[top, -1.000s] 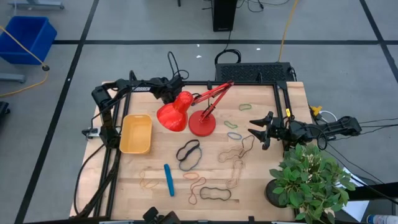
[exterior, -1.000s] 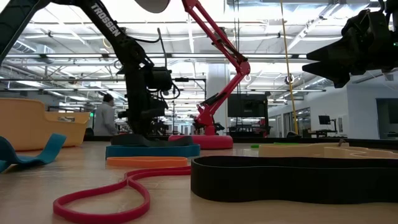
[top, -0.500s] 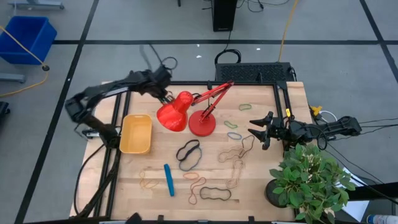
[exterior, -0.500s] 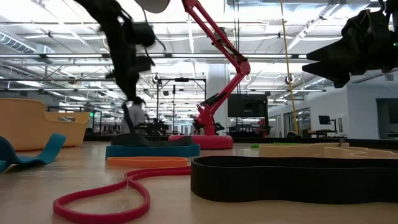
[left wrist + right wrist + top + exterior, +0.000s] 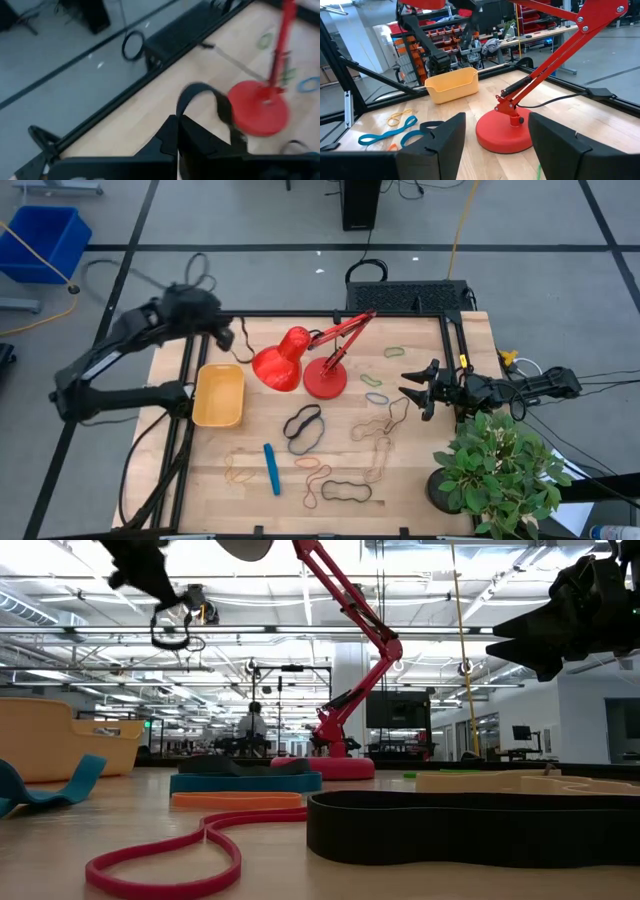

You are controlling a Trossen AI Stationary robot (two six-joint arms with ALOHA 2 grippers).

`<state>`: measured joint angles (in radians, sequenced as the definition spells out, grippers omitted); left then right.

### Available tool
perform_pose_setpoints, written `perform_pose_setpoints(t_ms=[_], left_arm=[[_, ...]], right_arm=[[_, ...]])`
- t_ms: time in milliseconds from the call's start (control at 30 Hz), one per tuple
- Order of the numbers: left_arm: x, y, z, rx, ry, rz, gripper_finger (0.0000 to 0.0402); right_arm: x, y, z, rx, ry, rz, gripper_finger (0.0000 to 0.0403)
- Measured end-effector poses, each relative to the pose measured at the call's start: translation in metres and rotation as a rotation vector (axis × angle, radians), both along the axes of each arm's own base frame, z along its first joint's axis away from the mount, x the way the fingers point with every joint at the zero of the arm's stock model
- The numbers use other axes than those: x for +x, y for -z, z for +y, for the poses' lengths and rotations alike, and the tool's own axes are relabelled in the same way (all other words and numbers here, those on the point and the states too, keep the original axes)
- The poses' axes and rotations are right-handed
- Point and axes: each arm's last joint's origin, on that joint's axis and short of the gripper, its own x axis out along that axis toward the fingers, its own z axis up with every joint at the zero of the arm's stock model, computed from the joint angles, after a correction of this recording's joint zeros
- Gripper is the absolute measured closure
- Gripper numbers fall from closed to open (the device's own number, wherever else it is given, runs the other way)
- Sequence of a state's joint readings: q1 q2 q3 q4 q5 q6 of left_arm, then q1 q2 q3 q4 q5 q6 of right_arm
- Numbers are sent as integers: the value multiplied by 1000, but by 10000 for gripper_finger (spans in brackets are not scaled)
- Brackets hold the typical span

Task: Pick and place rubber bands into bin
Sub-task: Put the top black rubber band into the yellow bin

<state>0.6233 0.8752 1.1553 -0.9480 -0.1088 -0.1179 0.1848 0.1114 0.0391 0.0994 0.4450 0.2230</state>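
My left gripper (image 5: 226, 335) is raised over the table's far left corner, just beyond the yellow-orange bin (image 5: 219, 394), and is shut on a black rubber band (image 5: 172, 637). My right gripper (image 5: 420, 395) is open and empty above the table's right side. Several rubber bands lie flat on the wood: black ones (image 5: 303, 425) (image 5: 345, 491), tan ones (image 5: 380, 445) and an orange one (image 5: 312, 478). The bin also shows in the right wrist view (image 5: 452, 85). My left gripper pinches one spot of the black band's loop (image 5: 182, 117) between its two shut fingers. The rest of the loop (image 5: 205, 97) reaches out past the fingertips. In the low view the band hangs slack below the fingers, lifted clear of the table.
A red desk lamp (image 5: 300, 365) stands at the table's far middle, its head close to the bin. A blue rubber band lies near the front. A potted plant (image 5: 500, 470) fills the near right corner. A blue crate (image 5: 40, 240) sits on the floor beyond the table.
My left gripper has risen from the table beside the lamp's head and swung toward the table's left edge, carrying the black band. The band was on the wood and now hangs clear, high above it.
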Motion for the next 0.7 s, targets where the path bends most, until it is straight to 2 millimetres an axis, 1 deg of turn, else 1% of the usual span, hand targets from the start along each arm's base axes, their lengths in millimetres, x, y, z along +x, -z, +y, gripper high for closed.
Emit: perform_pose_setpoints(t_ms=[133, 233, 300, 433, 533, 600, 700], left_arm=[[-22, -8, -20, 12, 46, -67, 396], [-33, -7, -29, -13, 58, -71, 389], [-38, -4, -34, -47, 59, -40, 388], [-44, 5, -40, -145, 42, 41, 396], [-45, 14, -42, -207, 31, 90, 389], [-44, 23, -42, -252, 21, 132, 387], [-41, 43, -42, -320, 0, 197, 395]], right_arm=[[0, 0, 0, 0, 0, 0, 193], [0, 0, 0, 0, 0, 0, 193], [0, 0, 0, 0, 0, 0, 193], [0, 0, 0, 0, 1, 0, 193], [0, 0, 0, 0, 6, 0, 193], [0, 0, 0, 0, 6, 0, 193], [0, 0, 0, 0, 7, 0, 193]])
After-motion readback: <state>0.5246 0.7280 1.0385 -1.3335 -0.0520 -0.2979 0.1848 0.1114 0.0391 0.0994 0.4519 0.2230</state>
